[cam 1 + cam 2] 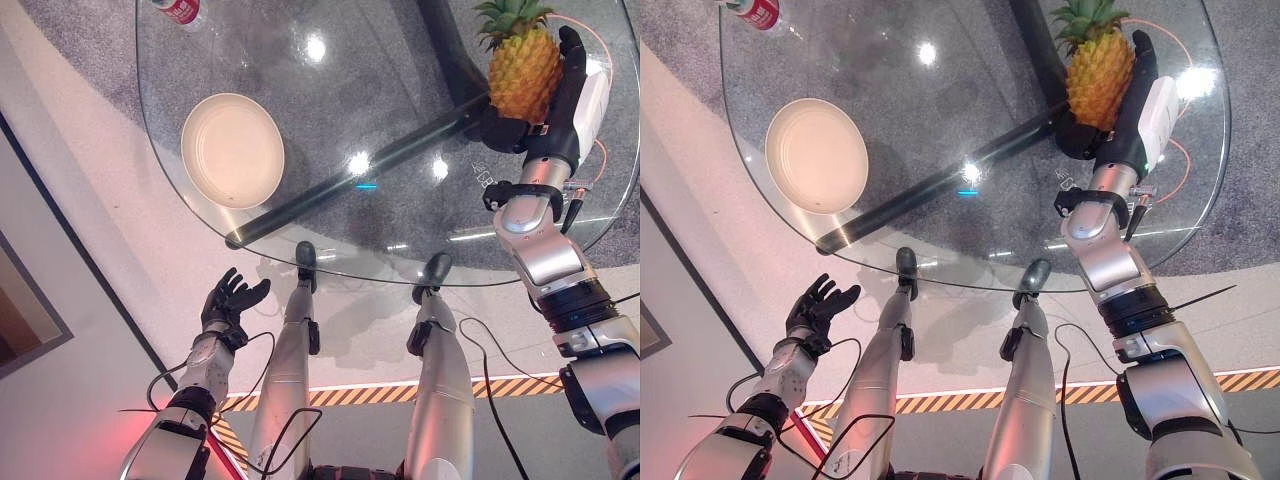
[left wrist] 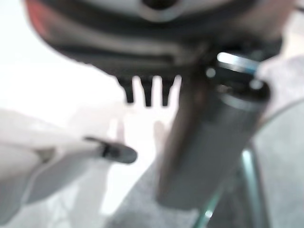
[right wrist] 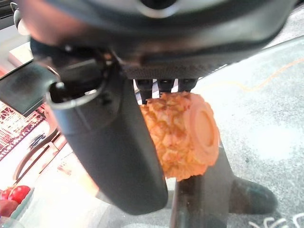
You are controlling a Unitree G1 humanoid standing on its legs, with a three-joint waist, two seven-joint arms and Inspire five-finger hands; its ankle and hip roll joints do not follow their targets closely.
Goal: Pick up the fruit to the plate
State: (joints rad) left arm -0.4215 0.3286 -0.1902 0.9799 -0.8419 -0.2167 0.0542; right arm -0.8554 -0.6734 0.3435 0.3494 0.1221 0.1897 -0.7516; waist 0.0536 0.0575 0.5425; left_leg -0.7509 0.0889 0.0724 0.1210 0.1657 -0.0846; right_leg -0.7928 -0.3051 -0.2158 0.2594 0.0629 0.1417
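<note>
My right hand (image 1: 560,110) has its dark fingers open beside the orange, knobbly pineapple with green leafy crown (image 1: 522,62), lying at two o'clock on the round clear glass table (image 1: 400,130). The pale cream round plate (image 1: 232,150) sits well apart at ten o'clock. I judge I should carry the fruit level and lower its flat base squarely. My left hand (image 1: 228,300) hangs loosely spread, holding nothing, at seven o'clock. A red-labelled bottle (image 1: 180,12) is cut off at the top edge.
</note>
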